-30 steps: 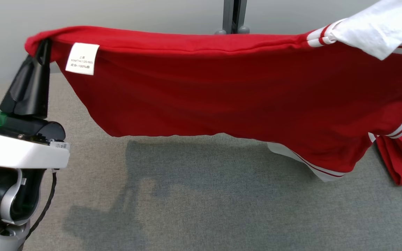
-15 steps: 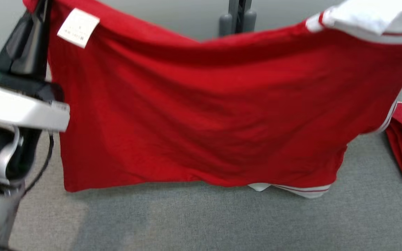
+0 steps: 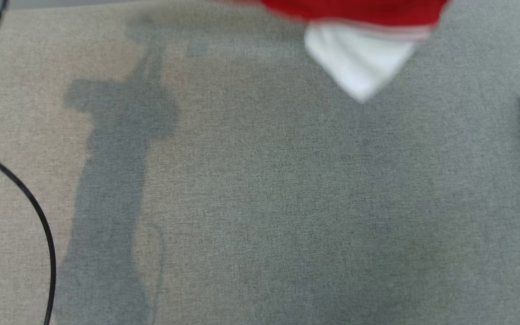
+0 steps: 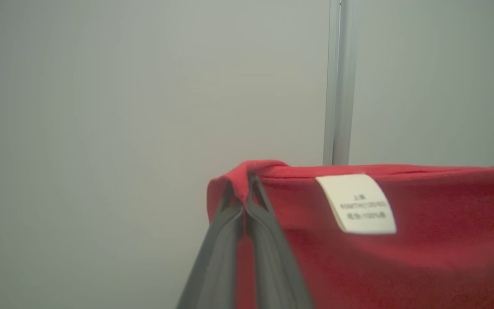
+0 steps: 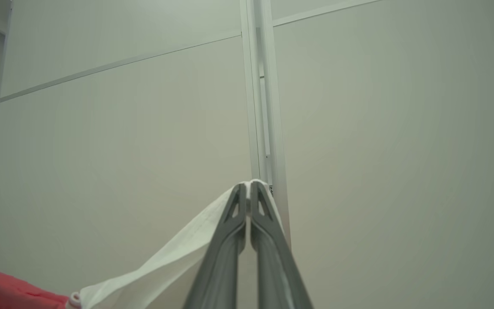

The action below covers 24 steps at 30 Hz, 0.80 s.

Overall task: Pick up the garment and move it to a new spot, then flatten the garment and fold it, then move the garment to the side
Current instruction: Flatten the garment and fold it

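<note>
Two parts of the red cotton garment with white sleeves [image 4: 423,266] are held up. Its red edge beside the white care label [image 4: 356,204] is clamped in the left gripper [image 4: 245,191], and a white sleeve is clamped in the right gripper [image 5: 249,193]. Its blurred lower hem is seen over the grey fabric surface [image 3: 260,203].

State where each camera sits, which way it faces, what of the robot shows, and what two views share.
Head view: on the head, facing steeply down at the grey surface; garment dangling at top; black cable, likely the robot's, at left.
Left wrist view: on that wrist, facing a pale wall; left claw shut on the garment's red edge near its label.
Right wrist view: on that wrist, facing the wall; right claw shut on the white sleeve.
Shared: both wrist views show the garment and a vertical post.
</note>
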Motion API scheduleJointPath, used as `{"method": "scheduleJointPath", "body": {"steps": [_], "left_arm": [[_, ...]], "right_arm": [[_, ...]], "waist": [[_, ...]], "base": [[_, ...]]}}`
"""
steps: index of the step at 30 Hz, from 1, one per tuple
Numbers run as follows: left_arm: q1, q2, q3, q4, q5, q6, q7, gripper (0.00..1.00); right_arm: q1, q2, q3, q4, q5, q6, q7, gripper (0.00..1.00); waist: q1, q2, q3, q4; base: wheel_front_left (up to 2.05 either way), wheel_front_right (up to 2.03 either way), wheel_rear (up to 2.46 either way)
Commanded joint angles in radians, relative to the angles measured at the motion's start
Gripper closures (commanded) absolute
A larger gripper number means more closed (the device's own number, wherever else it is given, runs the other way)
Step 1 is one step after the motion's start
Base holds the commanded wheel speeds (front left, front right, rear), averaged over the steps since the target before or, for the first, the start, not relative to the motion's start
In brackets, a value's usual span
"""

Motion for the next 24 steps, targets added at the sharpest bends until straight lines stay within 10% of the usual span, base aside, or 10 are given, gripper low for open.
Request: {"method": "scheduleJointPath", "body": {"steps": [1,14,24], "left_arm": [[-0.027,-0.001,0.004,0.032,0.003,-0.008,-0.013,1.00],[-0.161,-0.077,-0.031,0.435,-0.049,-0.086,-0.115,1.00],[0.292,-0.111,-0.126,0.330,-0.220,-0.093,-0.206,1.00]], "right_arm": [[-0.026,0.009,0.004,0.031,0.014,0.000,-0.012,1.00],[-0.175,0.079,0.210,0.357,0.114,0.000,-0.045,1.00],[0.351,-0.040,0.269,0.015,0.337,0.000,-0.048,1.00]], "waist": [[0.0000,0.0000,0.010,-0.004],[0.0000,0.0000,0.092,-0.010],[0.0000,0.0000,0.083,0.009]], "base": [[0.00,0.00,0.00],[0.00,0.00,0.00],[0.00,0.00,0.00]]}}
